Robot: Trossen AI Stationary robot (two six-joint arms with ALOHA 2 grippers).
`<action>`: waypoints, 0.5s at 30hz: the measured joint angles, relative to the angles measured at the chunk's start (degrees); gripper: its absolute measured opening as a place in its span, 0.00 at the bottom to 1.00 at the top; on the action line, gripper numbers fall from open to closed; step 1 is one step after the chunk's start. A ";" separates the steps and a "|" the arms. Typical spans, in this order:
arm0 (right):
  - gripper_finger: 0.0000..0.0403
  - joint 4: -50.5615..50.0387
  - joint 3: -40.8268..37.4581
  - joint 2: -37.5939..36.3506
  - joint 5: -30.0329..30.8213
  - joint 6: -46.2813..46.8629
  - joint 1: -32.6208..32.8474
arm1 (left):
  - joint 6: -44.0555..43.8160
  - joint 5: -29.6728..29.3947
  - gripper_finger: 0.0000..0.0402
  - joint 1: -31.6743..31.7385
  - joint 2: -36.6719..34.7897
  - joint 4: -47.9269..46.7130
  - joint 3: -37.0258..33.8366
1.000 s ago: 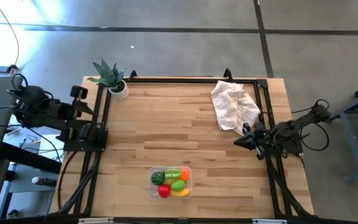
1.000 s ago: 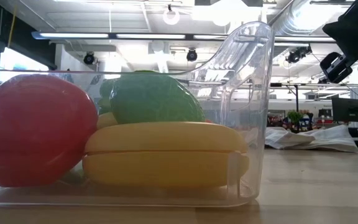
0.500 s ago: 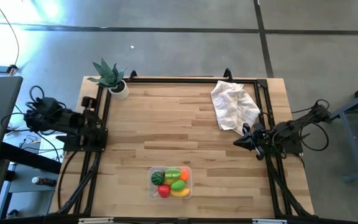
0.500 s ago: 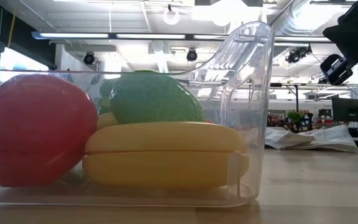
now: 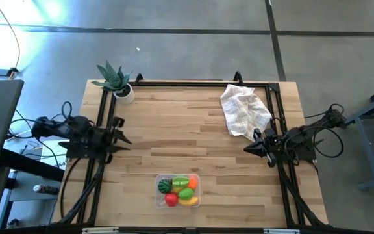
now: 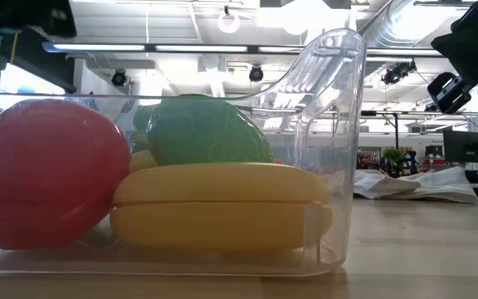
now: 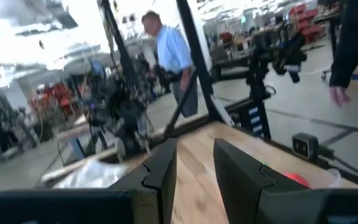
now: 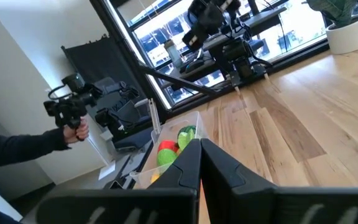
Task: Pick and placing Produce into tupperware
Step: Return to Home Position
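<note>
1. The tupperware [image 6: 339, 141] sat by the middle of the desk's [image 5: 174, 123] front edge, well apart from both arms.
2. All the produce [image 5: 177, 190] lay inside it, packed close together. A red piece [image 5: 171, 199] and a banana [image 5: 188, 201] lay along the side nearest the front edge. Green pieces and an orange one lay behind them.
3. In the low view the red piece pressed against the banana, and a green piece [image 6: 206, 133] lay behind the banana. The clear wall rose above all three.
4. The left pincer [image 5: 122, 132] hung over the desk's left edge and pointed across the boards. Its fingers [image 7: 160, 177] stood parted, released and holding nothing.
5. The right pincer [image 5: 249, 148] hung just inside the right edge and pointed inward. Its fingers [image 8: 188, 165] were clenched together with only a thin seam between them, and they held nothing.
6. A cloth [image 5: 244, 110] lay crumpled near the far right corner, with its lower tip just beside the right pincer.
7. A plant [image 5: 115, 79] in a white pot stood at the far left corner.
8. Beyond the desk, a person [image 7: 174, 59] in a blue shirt stood in the room. Elsewhere, a hand [image 8: 76, 129] held a dark camera rig.
</note>
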 joint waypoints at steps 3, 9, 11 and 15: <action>0.00 0.00 0.00 0.00 -0.02 0.00 0.02 | -1.11 -0.52 0.24 0.00 0.01 3.21 -3.03; 0.00 0.00 0.00 0.00 -0.04 0.00 0.00 | -1.15 -0.25 0.24 0.00 -0.01 8.07 -6.87; 0.00 0.02 0.00 0.00 -0.04 0.00 0.02 | -1.13 -0.26 0.24 0.00 0.01 7.84 -7.41; 0.00 0.02 0.00 0.00 -0.06 0.00 0.01 | -1.10 -0.27 0.24 0.00 0.01 6.04 -8.89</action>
